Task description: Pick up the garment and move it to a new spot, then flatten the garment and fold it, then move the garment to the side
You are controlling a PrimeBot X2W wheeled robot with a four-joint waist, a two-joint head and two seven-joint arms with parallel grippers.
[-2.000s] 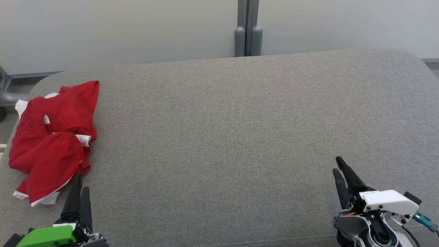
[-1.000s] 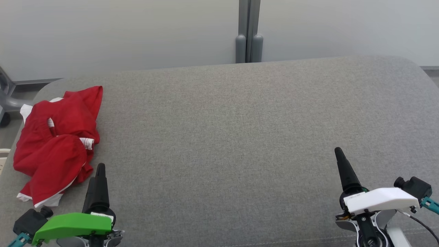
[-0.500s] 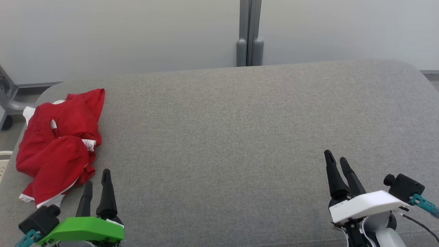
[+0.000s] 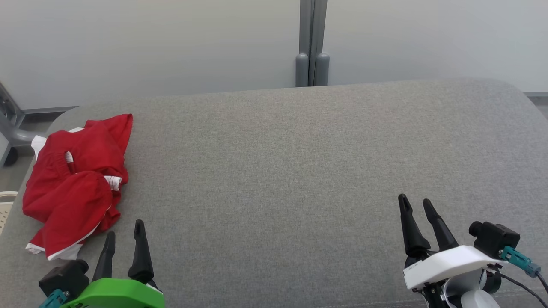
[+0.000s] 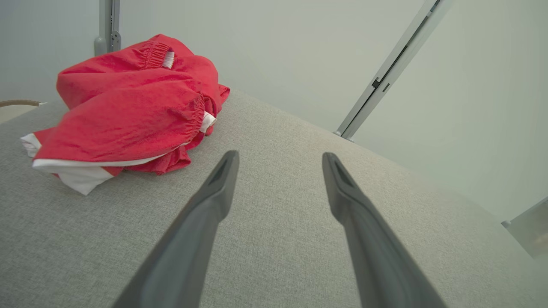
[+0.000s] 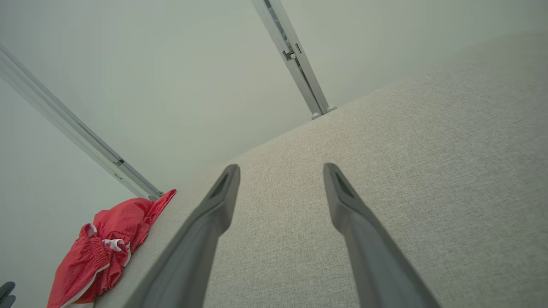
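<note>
A crumpled red garment [image 4: 79,179] with white trim lies in a heap at the left end of the grey padded surface [image 4: 291,171]. The left wrist view has the garment [image 5: 128,107] at upper left, and it lies at the lower left of the right wrist view, garment [image 6: 102,252]. My left gripper [image 4: 124,229] stands open just to the right of the heap's near edge, not touching it. Far off at the lower right my right gripper [image 4: 415,203] is open too, nothing between its fingers.
A pale wall with a grey post [image 4: 312,42] runs behind the surface. A grey frame leg [image 4: 10,128] and a pale basket rim [image 4: 5,205] sit off the left edge. The surface rounds off at both ends.
Both grippers have turned so their two fingers now show spread apart, and both sit about as high as before in the head view. The camera has tilted slightly; the garment lies unmoved.
</note>
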